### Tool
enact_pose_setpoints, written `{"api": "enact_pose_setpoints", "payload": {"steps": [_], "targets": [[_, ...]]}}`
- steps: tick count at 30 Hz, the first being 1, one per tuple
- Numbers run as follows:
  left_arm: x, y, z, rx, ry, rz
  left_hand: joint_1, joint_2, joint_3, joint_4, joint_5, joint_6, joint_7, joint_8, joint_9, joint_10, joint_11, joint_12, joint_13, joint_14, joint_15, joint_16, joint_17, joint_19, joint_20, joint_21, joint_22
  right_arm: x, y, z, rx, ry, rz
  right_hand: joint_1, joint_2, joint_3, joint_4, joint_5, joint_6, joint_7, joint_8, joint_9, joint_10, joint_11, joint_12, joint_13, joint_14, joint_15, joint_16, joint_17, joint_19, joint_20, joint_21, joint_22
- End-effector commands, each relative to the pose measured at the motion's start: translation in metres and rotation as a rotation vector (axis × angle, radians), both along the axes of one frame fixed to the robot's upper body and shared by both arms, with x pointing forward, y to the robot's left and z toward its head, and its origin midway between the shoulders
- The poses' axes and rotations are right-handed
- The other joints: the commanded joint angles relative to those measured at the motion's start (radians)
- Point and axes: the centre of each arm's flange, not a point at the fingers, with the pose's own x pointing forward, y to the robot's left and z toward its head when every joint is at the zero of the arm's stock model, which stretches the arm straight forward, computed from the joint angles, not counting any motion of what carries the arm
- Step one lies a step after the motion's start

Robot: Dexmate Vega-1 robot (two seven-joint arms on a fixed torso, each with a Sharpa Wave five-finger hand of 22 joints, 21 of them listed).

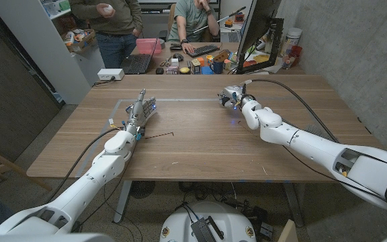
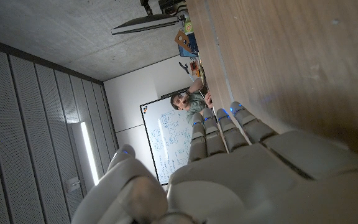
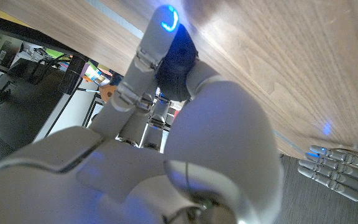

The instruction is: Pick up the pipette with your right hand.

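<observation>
Left arm reaches in over the near left part of the brown wooden table (image 1: 200,144). The white left hand (image 1: 140,111) hovers over the table's left half with its fingers (image 2: 219,127) straight, side by side and released, nothing in them; fingertips glow blue and point toward the table's far edge.

A thin black wire (image 1: 158,136) lies on the table just beside the left wrist, toward the table's middle. A pale taped outline (image 1: 180,100) runs along the table's far left part.

The white right hand (image 1: 232,97) is over the table's far part, right of its middle, fingers curled inward (image 3: 185,143). There is a dark patch under one lit fingertip; I cannot tell whether the fingers are grasping anything or only clenched. Pipette: I cannot make it out on the table or in the right hand.

Beyond the table's far edge are a standing person (image 1: 113,20), a seated person (image 1: 193,20) and a dark flat monitor (image 1: 254,27).
</observation>
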Motion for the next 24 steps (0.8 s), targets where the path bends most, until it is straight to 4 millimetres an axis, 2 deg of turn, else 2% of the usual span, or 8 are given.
{"api": "enact_pose_setpoints", "payload": {"steps": [1,6,11,20,24], "targets": [[0.004,-0.003,-0.001,0.001,-0.009,-0.021,0.007,0.007,-0.004,0.001,0.004,0.011,0.0,0.002,0.005,0.008,-0.004,0.001,0.001,0.012,0.001,0.004,0.005,-0.001,0.004,0.001,0.004,-0.03,0.011,0.041,-0.061,0.066,-0.013,-0.02,-0.003,0.016,0.001,-0.002,0.01,0.002,0.01,0.009,0.164,-0.164,0.103,0.63,0.09,-0.143,-0.01,0.01,-0.014,0.004,0.012,0.003],[0.003,-0.003,-0.003,0.001,-0.011,-0.033,0.007,0.008,-0.005,0.001,0.004,0.012,0.001,0.003,0.005,0.009,-0.003,0.001,0.001,0.014,0.002,0.004,0.005,-0.001,0.005,0.002,0.004,-0.044,0.011,0.058,-0.082,0.065,-0.034,-0.042,-0.01,0.037,0.005,-0.003,0.01,-0.006,0.017,0.028,0.158,-0.169,0.113,0.643,0.084,-0.144,-0.027,0.021,-0.036,0.005,0.021,0.003],[0.002,-0.001,-0.005,-0.011,-0.016,-0.029,0.007,0.008,-0.006,0.001,0.004,0.011,0.0,0.002,0.005,0.008,-0.004,0.001,0.001,0.014,0.002,0.004,0.005,-0.001,0.005,0.002,0.004,-0.06,0.01,0.079,-0.077,0.034,-0.051,-0.062,-0.015,0.044,0.009,-0.005,0.009,-0.011,0.018,0.034,0.169,-0.177,0.12,0.642,0.09,-0.146,-0.039,0.016,-0.047,0.005,0.029,0.003],[-0.002,-0.002,0.0,-0.001,-0.03,-0.033,0.008,0.009,-0.007,0.001,0.004,0.011,0.0,0.002,0.005,0.008,-0.004,0.001,0.001,0.015,0.001,0.005,0.005,-0.001,0.006,0.002,0.004,-0.089,0.013,0.12,-0.077,-0.007,-0.071,-0.079,-0.023,0.064,0.004,-0.006,0.019,-0.013,0.016,0.038,0.174,-0.181,0.15,0.657,0.107,-0.147,-0.049,0.021,-0.056,0.005,0.053,0.009],[-0.002,-0.003,-0.001,0.013,-0.027,-0.027,0.009,0.009,-0.007,0.0,0.004,0.012,0.001,0.002,0.005,0.009,-0.004,0.001,0.001,0.015,0.002,0.005,0.005,-0.001,0.006,0.002,0.004,-0.103,0.015,0.141,-0.071,-0.007,-0.076,-0.085,-0.026,0.073,0.0,-0.006,0.015,-0.013,0.012,0.042,0.194,-0.183,0.179,0.66,0.118,-0.148,-0.054,0.021,-0.055,0.004,0.073,0.019]]}}
